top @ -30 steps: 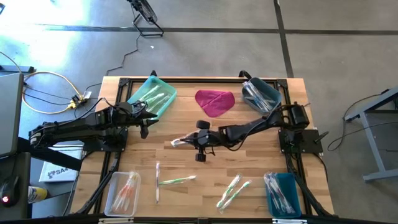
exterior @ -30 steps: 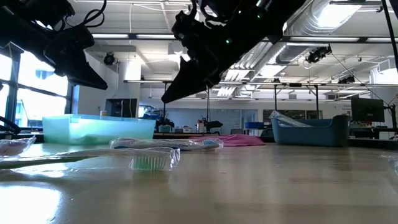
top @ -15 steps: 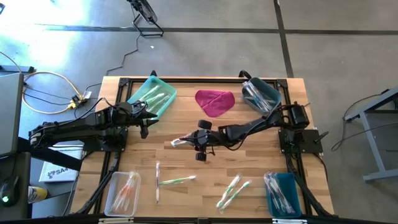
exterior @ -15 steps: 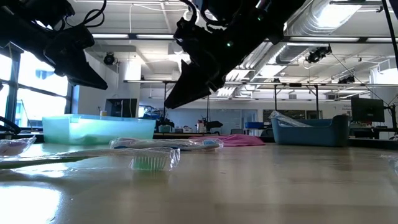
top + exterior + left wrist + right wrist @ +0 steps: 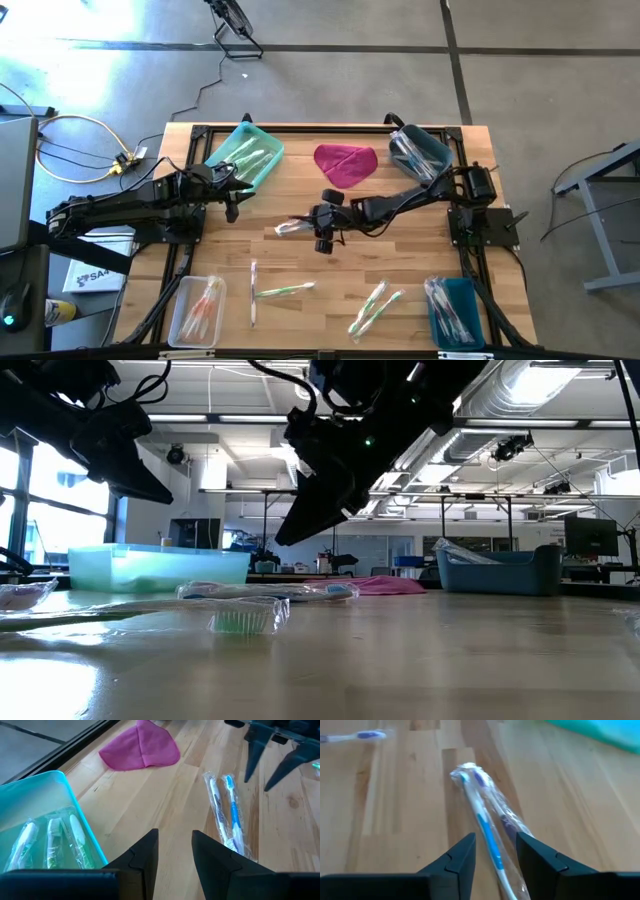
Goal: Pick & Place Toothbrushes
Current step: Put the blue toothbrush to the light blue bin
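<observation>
Right gripper (image 5: 308, 219) poised over two wrapped toothbrushes at table centre; left gripper (image 5: 240, 196) idle beside the light green bin.

The wooden table (image 5: 300, 265) carries four bins: a light green bin (image 5: 243, 153) at far left holding wrapped brushes, a dark blue bin (image 5: 418, 152) at far right, a clear bin (image 5: 196, 309) at near left and a teal bin (image 5: 455, 311) at near right, each with brushes inside. A magenta cloth (image 5: 345, 164) lies at the far centre. The right gripper's fingers stand apart above the blue-handled toothbrushes (image 5: 487, 842), gripping nothing; the wrapped pair lies flat on the wood. The left gripper's fingers stand apart, holding nothing, beside the green bin. Loose toothbrushes (image 5: 282, 290) lie at near centre, and more loose brushes (image 5: 376, 306) at near right.
</observation>
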`<state>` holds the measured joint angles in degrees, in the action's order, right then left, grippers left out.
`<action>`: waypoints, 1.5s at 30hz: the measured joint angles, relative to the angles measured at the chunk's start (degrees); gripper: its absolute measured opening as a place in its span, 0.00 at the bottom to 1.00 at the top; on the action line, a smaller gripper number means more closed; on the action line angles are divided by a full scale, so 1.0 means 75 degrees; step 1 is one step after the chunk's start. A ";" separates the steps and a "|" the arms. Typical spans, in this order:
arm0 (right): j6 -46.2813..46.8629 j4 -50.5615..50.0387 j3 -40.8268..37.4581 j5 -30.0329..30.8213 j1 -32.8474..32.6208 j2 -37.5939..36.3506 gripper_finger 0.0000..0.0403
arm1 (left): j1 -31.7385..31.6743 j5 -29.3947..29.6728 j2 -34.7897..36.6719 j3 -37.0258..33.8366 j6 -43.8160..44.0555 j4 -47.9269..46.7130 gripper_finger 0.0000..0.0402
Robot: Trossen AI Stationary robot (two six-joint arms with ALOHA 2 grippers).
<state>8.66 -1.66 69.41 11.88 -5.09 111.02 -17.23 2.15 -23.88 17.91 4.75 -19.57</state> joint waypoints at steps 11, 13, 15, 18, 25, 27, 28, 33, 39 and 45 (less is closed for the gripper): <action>0.0290 -0.0206 -0.0003 -0.0234 0.0199 0.0000 0.33 | -0.0001 0.0000 0.0000 0.0000 0.0000 0.0000 0.29; 0.0277 -0.0135 0.0001 -0.0222 0.0199 0.0090 0.33 | 0.0000 0.0000 0.0001 0.0000 0.0000 0.0000 0.29; 0.0277 -0.0202 -0.0009 -0.0235 0.0199 0.0164 0.33 | 0.0000 0.0000 0.0000 0.0000 0.0000 0.0000 0.29; 0.0277 0.0006 0.0010 -0.0232 0.0199 0.0472 0.33 | 0.0000 0.0000 0.0000 0.0000 0.0000 -0.0003 0.29; 0.0274 0.0200 0.0003 -0.0207 0.0199 0.0788 0.33 | -0.0003 0.0002 0.0003 0.0000 0.0001 0.0000 0.29; 0.0274 0.0154 0.0001 -0.0212 0.0199 0.0872 0.33 | 0.0000 0.0003 0.0003 0.0000 0.0000 0.0009 0.29; 0.0276 0.0077 -0.0007 -0.0220 0.0199 0.0888 0.33 | -0.0003 0.0003 0.0003 0.0000 0.0000 0.0009 0.29; 0.0379 0.0043 0.0009 -0.0209 0.0199 0.1015 0.33 | 0.0000 0.0003 0.0000 0.0000 -0.0012 0.0006 0.29; 0.0471 0.0104 0.0012 -0.0191 0.0199 0.1099 0.31 | 0.0000 0.0003 0.0000 0.0000 -0.0026 0.0003 0.29; 0.0470 0.0106 0.0012 -0.0237 0.0190 0.1107 0.20 | 0.0000 0.0003 0.0000 0.0000 -0.0026 0.0000 0.29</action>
<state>12.19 -0.87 69.49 10.10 -3.66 119.33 -17.23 2.17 -23.88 17.91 4.56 -19.57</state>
